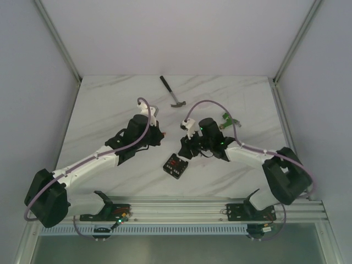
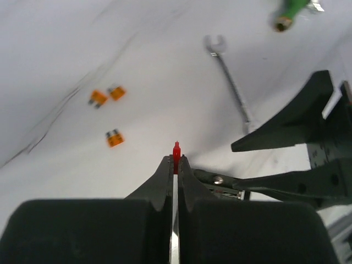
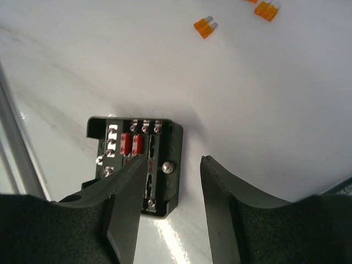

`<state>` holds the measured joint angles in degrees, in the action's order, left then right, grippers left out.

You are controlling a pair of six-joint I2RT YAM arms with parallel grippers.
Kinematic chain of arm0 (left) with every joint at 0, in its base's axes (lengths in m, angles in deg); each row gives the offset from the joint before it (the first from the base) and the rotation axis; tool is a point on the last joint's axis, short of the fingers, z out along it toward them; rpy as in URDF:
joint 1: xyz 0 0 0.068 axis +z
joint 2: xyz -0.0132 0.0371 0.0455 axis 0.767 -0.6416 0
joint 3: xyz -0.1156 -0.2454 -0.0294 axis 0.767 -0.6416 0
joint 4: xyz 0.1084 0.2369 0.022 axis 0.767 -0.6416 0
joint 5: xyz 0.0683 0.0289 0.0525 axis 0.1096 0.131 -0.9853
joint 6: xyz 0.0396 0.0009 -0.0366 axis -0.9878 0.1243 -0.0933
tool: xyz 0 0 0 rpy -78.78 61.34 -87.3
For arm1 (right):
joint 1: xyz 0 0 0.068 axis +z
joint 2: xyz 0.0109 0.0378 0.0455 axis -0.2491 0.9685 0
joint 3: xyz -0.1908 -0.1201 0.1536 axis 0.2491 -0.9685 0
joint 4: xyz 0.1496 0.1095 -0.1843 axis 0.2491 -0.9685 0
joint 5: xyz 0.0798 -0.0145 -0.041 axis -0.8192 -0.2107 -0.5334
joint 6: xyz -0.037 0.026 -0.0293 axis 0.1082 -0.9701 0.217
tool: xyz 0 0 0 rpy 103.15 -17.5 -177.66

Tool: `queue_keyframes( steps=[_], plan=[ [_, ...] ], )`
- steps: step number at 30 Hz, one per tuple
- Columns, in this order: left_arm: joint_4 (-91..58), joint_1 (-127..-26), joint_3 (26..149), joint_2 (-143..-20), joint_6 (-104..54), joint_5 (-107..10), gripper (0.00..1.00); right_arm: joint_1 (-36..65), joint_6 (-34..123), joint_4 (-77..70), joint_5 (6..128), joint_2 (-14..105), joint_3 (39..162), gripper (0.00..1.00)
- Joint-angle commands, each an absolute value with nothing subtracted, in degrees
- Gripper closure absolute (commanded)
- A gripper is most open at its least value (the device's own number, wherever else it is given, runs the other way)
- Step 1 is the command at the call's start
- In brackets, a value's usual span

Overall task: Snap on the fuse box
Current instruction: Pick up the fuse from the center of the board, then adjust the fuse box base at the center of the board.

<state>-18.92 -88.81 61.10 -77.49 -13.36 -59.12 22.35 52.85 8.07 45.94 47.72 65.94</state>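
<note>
The fuse box (image 1: pixel 175 166) is a small black box lying open-side up on the table near the front, with two red fuses (image 3: pixel 132 144) in its slots. In the right wrist view the box (image 3: pixel 162 140) lies just below my right gripper (image 3: pixel 173 162), which is open and empty; its left finger (image 3: pixel 129 187) overlaps the box. My left gripper (image 2: pixel 176 160) is shut on a small red fuse (image 2: pixel 176 151) and held above the table. In the top view the left gripper (image 1: pixel 158 135) and the right gripper (image 1: pixel 184 147) are close together behind the box.
Three loose orange fuses (image 2: pixel 114 138) lie on the white marble table (image 1: pixel 110 104). A wrench (image 2: pixel 231 82) and a green connector (image 2: pixel 291 10) lie beyond them. A hammer-shaped tool (image 1: pixel 173 92) lies at the back. A metal rail (image 1: pixel 181 209) runs along the front edge.
</note>
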Motion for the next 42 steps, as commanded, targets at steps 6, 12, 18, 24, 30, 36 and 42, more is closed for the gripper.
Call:
queue_keyframes(
  steps=[6,12,18,24,30,36,42],
  plan=[
    [-27.29,-87.36,60.98,-76.28,-5.45,-71.01,1.00,26.27,57.26,5.73,53.55,57.93,73.89,0.54],
    [-28.13,-87.09,61.09,-75.57,-5.14,-71.55,1.00,27.62,58.46,4.50,54.57,61.60,76.82,0.63],
    [-28.47,-87.00,61.43,-75.30,-4.99,-70.78,1.00,28.23,58.21,5.59,54.79,62.86,77.50,0.70],
    [-28.84,-87.05,61.86,-75.38,-5.14,-70.39,1.00,29.03,59.78,4.35,53.00,63.96,78.12,0.70],
    [-28.96,-86.99,61.92,-75.82,-5.16,-69.99,1.00,29.26,60.65,4.64,53.08,64.27,78.40,0.71],
    [-28.99,-87.00,62.00,-76.09,-5.16,-69.00,1.00,29.39,60.81,5.24,53.29,65.58,79.64,0.76],
    [-29.52,-87.00,61.93,-76.03,-5.19,-68.55,1.00,29.61,60.69,5.36,53.54,65.98,79.72,0.91]
  ],
)
